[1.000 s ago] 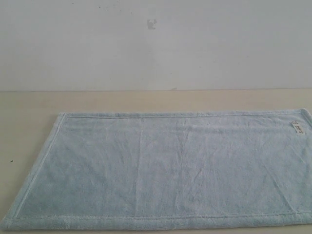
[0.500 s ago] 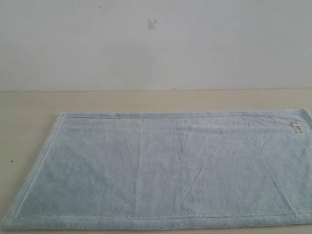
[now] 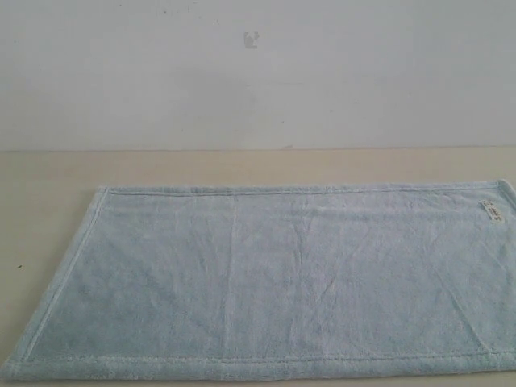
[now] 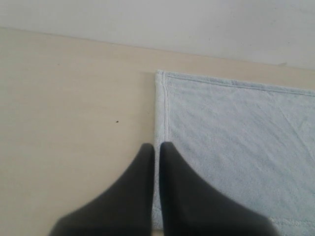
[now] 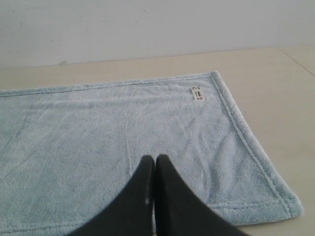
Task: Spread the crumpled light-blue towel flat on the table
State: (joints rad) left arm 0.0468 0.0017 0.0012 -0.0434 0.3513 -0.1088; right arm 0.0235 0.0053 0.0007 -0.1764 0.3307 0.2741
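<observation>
Under both grippers: cream table (image 3: 40, 185), towel (image 3: 274, 274) lying flat on it. Left gripper (image 4: 157, 146) clenched, empty, lined up with the towel's side hem. Right gripper (image 5: 155, 158) clenched, empty, over the cloth. Beyond it, white tag (image 5: 197, 93), print unreadable. Exterior view crops the towel's right corner. Farthest: grey-white wall (image 3: 258, 89).

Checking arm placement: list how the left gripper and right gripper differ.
The left gripper points along the towel's side hem, one finger against bare table; the right gripper shows wholly against the cloth. The right gripper faces the end with the white care tag; no tag shows near the left gripper. Both are dark, shut and empty.
</observation>
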